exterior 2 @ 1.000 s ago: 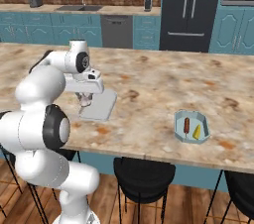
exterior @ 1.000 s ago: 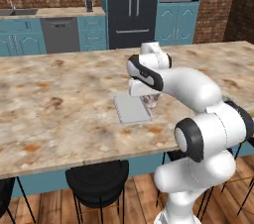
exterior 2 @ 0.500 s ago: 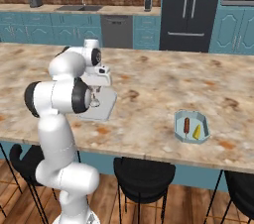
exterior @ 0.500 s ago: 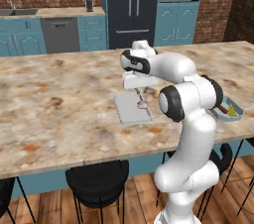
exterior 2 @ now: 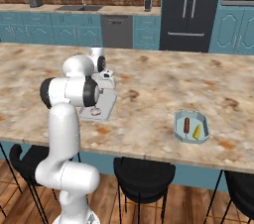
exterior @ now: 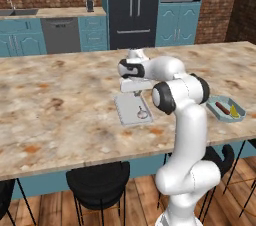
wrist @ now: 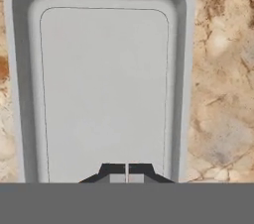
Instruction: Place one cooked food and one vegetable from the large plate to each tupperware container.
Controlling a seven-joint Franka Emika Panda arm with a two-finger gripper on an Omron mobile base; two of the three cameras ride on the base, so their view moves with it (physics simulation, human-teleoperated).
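The counter is a long slab of mottled beige and rust stone with a smooth, polished look. On it, near the front edge and about mid-length, lies the rectangular tray, a shallow pale grey-blue container with rounded corners, a raised sloping rim and a flat matte floor ringed by a thin inset line. In the hand view its floor lies bare, and the marbled stone shows along its right side. A small whitish rounded thing, perhaps the bulb, sits in the tray's near end in the left base view; it is too small to name with certainty. The gripper hangs just above the tray, its two dark fingertips pressed together with something thin between them. The glossy white arm with dark joints folds over the tray from the front edge. Well apart, toward the right end of the counter and close to the front edge, stands the octagonal tray, of the same pale blue-grey with raised facets. Inside it lie the sausage, a slim red-brown stick shape, and just beside it a small yellow tapered corn piece. Black round stools stand under the front edge.
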